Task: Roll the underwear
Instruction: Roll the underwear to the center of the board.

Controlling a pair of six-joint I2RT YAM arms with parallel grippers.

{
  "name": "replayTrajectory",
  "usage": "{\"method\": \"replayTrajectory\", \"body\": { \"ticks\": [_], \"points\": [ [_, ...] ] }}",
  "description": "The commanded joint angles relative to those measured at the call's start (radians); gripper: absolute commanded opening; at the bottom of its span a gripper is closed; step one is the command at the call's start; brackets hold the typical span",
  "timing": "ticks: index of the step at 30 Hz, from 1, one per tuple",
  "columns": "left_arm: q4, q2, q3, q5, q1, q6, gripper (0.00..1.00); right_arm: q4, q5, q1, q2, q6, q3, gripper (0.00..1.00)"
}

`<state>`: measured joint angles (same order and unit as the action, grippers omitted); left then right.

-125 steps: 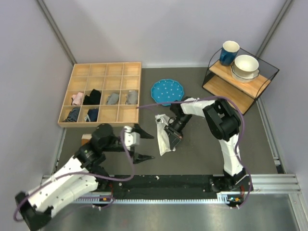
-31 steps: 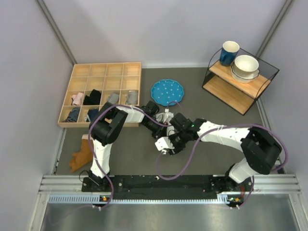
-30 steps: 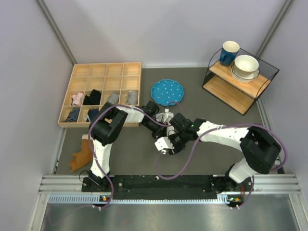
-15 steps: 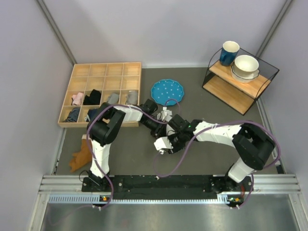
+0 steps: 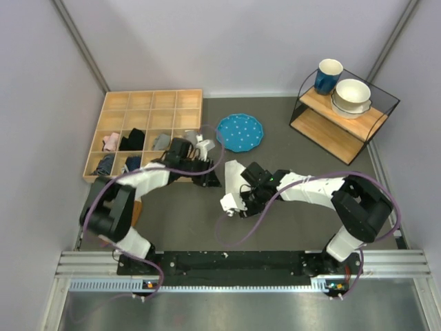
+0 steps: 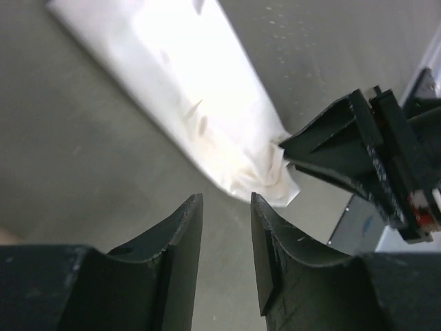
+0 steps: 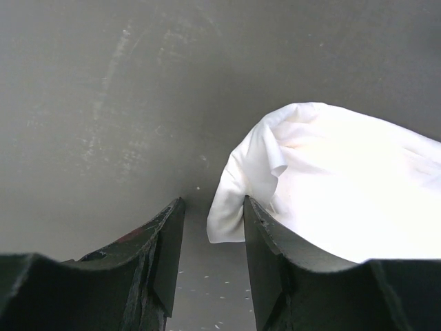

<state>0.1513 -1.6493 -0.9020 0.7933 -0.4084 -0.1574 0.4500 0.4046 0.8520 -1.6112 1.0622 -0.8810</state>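
White underwear (image 5: 233,176): one; bowls (image 5: 352,95) perhaps two

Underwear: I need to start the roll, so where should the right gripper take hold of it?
Likely the curled corner at the narrow end of the underwear, coming in low along its length: it lies as a long flat strip, and that corner lifts just ahead of the open right gripper.

The underwear (image 5: 233,181) is white soft cloth, folded into a long narrow strip — one end bunched. It lies on the grey counter (image 5: 296,221), near its middle.
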Motion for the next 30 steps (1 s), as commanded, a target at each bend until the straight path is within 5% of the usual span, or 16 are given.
{"method": "replayTrajectory", "body": {
  "ticks": [1,7,11,16,19,25,30],
  "points": [
    [-0.263,0.256,0.191,-0.212,0.034,-0.093,0.39,-0.017,-0.021,-0.022,-0.035,-0.054,-0.033,0.41],
    [-0.541,0.685,0.471,-0.365,0.033,-0.03,0.4,-0.02,-0.026,-0.028,-0.056,-0.107,-0.075,0.41],
    [-0.705,0.943,0.639,-0.261,0.025,0.079,0.42,-0.017,-0.033,-0.03,-0.075,-0.128,-0.098,0.42],
    [-0.72,1.089,0.715,-0.23,-0.095,0.284,0.45,0.006,-0.029,-0.042,-0.111,-0.163,-0.134,0.42],
    [-0.62,1.152,0.716,-0.353,-0.194,0.364,0.45,0.03,-0.023,-0.057,-0.139,-0.186,-0.171,0.41],
    [-0.481,1.403,0.718,-0.918,-0.224,0.294,0.48,0.064,-0.052,-0.067,-0.187,-0.209,-0.214,0.38],
    [-0.402,1.622,0.683,-0.941,-0.224,0.337,0.5,0.084,-0.069,-0.065,-0.219,-0.225,-0.246,0.21]
  ]
}}
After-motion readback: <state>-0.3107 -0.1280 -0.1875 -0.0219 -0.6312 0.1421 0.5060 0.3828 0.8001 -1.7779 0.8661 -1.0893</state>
